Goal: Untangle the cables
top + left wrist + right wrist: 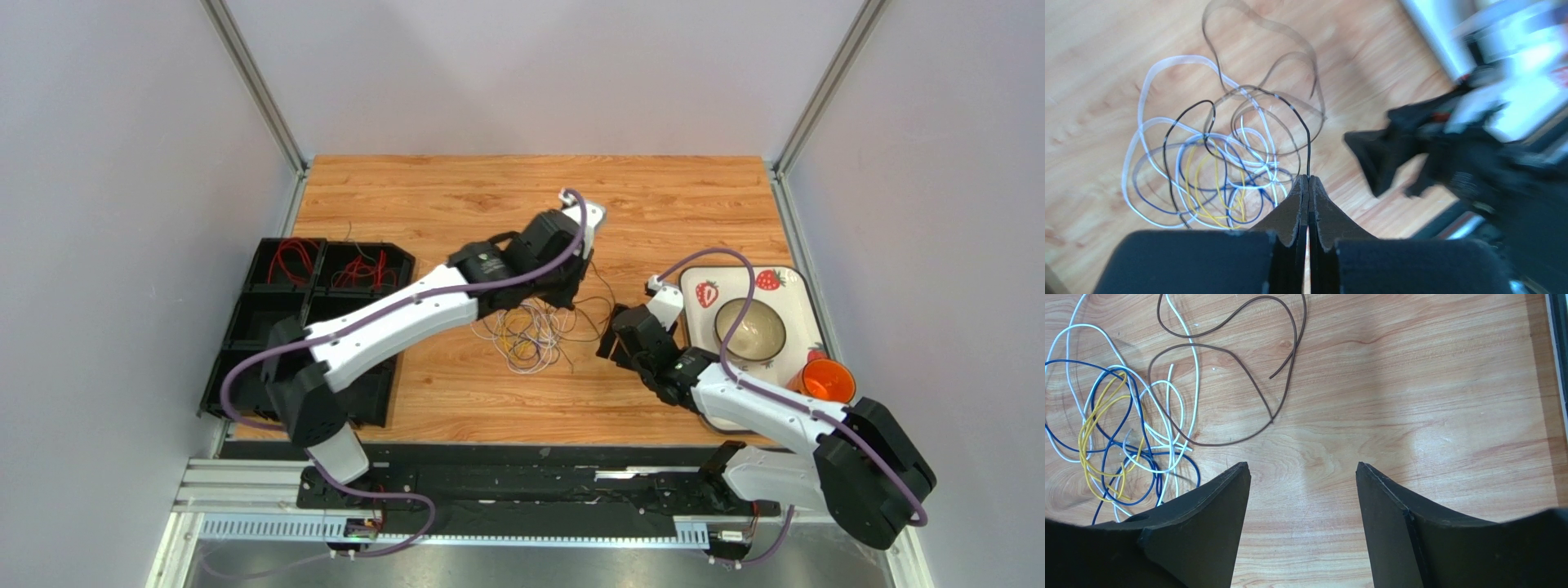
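The cables (530, 336) lie in a loose tangle of white, blue, yellow and dark loops on the wooden table (491, 196). My left gripper (1308, 178) hangs over the tangle's right side. It is shut on a thin black cable (1308, 144) that rises from between its tips and runs into the cables (1211, 174). From above, the left gripper (562, 298) sits at the tangle's far edge. My right gripper (1301, 471) is open and holds nothing, above bare wood right of the cables (1118, 425). A brown cable (1229, 395) loops nearest to it. From above, the right gripper (617, 347) stands right of the tangle.
A black compartment tray (264, 331) at the left holds red wires (362, 270). On the right sits a strawberry-patterned plate (791, 294) with a bowl (751, 328), and an orange cup (829, 380) stands beside it. Grey walls surround the table.
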`<move>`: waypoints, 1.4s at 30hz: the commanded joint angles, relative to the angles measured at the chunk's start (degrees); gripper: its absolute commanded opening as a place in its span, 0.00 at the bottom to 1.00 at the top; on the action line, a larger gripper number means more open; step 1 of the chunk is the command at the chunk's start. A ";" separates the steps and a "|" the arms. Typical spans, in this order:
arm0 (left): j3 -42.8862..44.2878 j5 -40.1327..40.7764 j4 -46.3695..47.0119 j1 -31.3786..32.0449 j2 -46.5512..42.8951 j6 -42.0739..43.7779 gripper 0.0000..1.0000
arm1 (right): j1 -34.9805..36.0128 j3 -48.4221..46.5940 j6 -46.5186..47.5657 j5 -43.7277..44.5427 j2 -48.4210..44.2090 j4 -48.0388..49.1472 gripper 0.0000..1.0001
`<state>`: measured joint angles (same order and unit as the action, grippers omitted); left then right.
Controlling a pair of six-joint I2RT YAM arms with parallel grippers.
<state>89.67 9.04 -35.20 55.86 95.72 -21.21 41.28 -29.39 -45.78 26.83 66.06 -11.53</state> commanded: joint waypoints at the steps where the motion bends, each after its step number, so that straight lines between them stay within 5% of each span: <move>1: 12.44 -2.88 -5.92 -0.83 -9.93 3.81 0.00 | -0.23 -1.46 0.60 -0.02 1.17 2.30 0.68; 8: 30.37 -5.77 -12.62 -1.80 -15.20 7.41 0.00 | -0.32 -1.99 0.87 -0.64 1.35 2.39 0.68; 13: 29.87 -2.46 -10.06 -2.24 -18.81 9.70 0.00 | -0.23 -1.29 1.04 -0.55 0.56 2.74 0.68; 23: 12.56 7.66 -10.68 -8.91 -27.86 5.49 0.00 | -0.23 -1.99 1.66 -1.78 1.52 2.48 0.67; 32: -0.09 10.31 -16.48 -25.86 -32.34 0.22 0.00 | -0.23 -2.08 1.66 -1.96 1.70 2.48 0.67; 42: -15.30 16.27 -17.19 -33.88 -37.71 -3.04 0.00 | -0.32 -2.69 2.18 -2.75 2.58 2.48 0.66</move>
<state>78.17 21.91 -52.05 23.88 59.61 -21.89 41.17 -29.69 -44.12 23.86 68.47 -11.25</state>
